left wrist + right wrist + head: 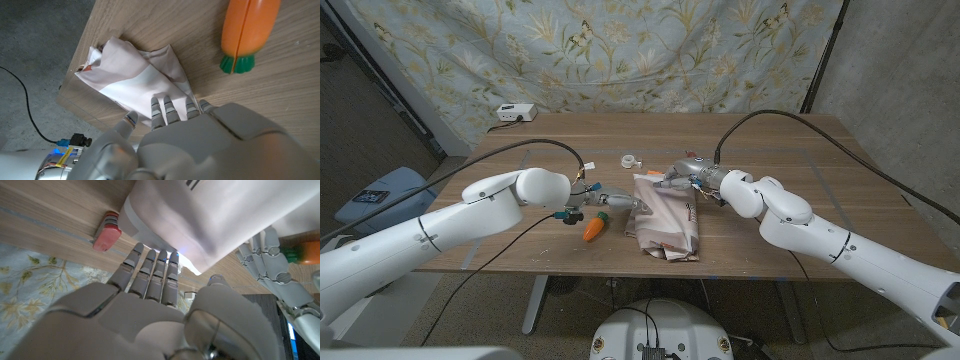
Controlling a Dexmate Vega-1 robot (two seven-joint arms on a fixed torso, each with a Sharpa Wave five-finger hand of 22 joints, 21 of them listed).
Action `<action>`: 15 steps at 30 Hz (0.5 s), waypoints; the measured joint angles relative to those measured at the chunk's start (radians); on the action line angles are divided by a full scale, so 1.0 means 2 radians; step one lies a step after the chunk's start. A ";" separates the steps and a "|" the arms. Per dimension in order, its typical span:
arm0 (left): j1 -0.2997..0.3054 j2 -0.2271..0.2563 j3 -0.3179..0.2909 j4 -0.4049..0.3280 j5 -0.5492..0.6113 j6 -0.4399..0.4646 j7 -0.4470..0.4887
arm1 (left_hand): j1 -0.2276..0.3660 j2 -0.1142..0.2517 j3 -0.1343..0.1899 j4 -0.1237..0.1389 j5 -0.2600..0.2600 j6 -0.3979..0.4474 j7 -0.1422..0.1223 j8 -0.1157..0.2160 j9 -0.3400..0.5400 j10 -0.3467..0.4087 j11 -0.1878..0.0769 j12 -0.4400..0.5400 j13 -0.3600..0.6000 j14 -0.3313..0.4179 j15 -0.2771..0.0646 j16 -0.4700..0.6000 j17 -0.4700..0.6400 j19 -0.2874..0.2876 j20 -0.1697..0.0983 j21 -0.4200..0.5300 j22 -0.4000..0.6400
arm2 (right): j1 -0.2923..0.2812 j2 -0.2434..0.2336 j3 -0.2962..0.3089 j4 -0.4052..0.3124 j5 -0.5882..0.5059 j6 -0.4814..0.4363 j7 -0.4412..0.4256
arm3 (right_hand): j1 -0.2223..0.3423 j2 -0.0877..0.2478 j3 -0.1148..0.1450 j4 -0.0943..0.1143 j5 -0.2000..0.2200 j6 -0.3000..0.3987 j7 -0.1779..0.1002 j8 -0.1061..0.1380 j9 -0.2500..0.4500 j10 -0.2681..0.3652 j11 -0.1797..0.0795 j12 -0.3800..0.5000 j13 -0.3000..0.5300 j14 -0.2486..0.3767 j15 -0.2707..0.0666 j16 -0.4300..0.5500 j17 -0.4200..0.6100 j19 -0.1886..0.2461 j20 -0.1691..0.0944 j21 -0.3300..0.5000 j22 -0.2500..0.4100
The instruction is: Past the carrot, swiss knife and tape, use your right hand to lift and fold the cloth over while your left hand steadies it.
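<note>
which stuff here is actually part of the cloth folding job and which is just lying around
Part of the job:
- pale printed cloth
- right hand, at the cloth's far edge
- left hand, fingers on the cloth's side edge

Lying about:
- orange toy carrot with green end
- red swiss knife
- small white tape roll
- white box, far table corner

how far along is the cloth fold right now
Done: both hands have reached the cloth, past the carrot and tape. In hand: the right hand has its fingers on the cloth's far edge, which looks lifted, while the left hand touches the left side. Left: carrying that edge over. The cloth lies rumpled, not visibly folded in half yet.
</note>
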 measured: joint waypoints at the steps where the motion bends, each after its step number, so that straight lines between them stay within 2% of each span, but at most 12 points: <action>1: 0.000 0.000 0.000 0.000 0.000 0.000 0.000 | 0.000 0.000 0.001 0.001 0.000 0.000 0.000 0.000 0.000 0.000 0.000 0.000 0.000 0.000 0.000 0.000 0.000 0.000 0.000 0.000 0.000 | 0.000 0.000 0.000 0.000 0.000 0.003 -0.001 | 0.000 0.000 0.000 0.000 0.000 0.000 0.000 0.000 0.000 0.002 -0.001 0.000 0.000 0.000 0.000 0.000 0.000 0.000 0.000 0.000 0.000; 7: 0.000 0.000 -0.001 0.001 0.000 -0.001 0.000 | 0.000 0.000 0.002 0.002 0.000 0.000 0.000 0.000 0.000 0.000 0.000 0.000 0.000 0.000 0.000 0.000 0.000 0.000 0.000 0.000 0.000 | -0.002 0.003 0.001 0.009 0.002 0.019 -0.010 | -0.004 0.000 0.000 0.000 0.000 -0.003 -0.003 0.000 0.000 0.003 -0.002 -0.004 0.000 0.002 -0.002 0.000 -0.002 0.000 0.000 0.000 0.000; 8: 0.000 0.000 -0.001 0.001 0.000 -0.002 0.000 | 0.000 0.000 0.002 0.002 0.000 0.000 0.000 0.000 0.000 0.000 0.000 0.000 0.000 0.000 0.000 0.000 0.000 0.000 0.000 0.000 0.000 | -0.003 0.006 0.001 0.021 0.002 0.021 -0.011 | -0.004 0.000 0.000 0.000 0.001 -0.003 -0.003 0.000 0.000 0.003 -0.002 -0.004 0.000 0.004 -0.004 0.000 -0.004 0.000 0.000 0.000 0.000; 14: 0.000 0.000 -0.001 0.002 0.000 -0.002 0.000 | 0.000 0.000 0.002 0.002 0.000 0.000 0.000 0.000 0.000 0.000 0.000 0.000 0.000 0.000 0.000 0.000 0.000 0.000 0.000 0.000 0.000 | -0.003 0.006 0.001 0.022 0.004 0.032 -0.017 | -0.006 -0.002 0.000 0.000 0.002 -0.005 -0.005 0.000 0.000 0.003 -0.002 -0.004 0.000 0.004 -0.004 0.000 -0.005 0.000 0.000 0.000 0.000; 15: 0.001 0.000 -0.001 0.002 0.000 -0.003 0.000 | 0.000 0.000 0.002 0.002 0.000 0.000 0.000 0.000 0.000 0.000 0.000 0.000 0.000 0.000 0.000 0.000 0.000 0.000 0.000 0.000 0.000 | -0.004 0.010 0.001 0.035 0.004 0.034 -0.018 | -0.007 -0.001 0.000 0.000 0.002 -0.006 -0.005 0.000 0.000 0.003 -0.002 -0.004 0.000 0.004 -0.004 0.000 -0.006 0.000 0.000 0.000 0.000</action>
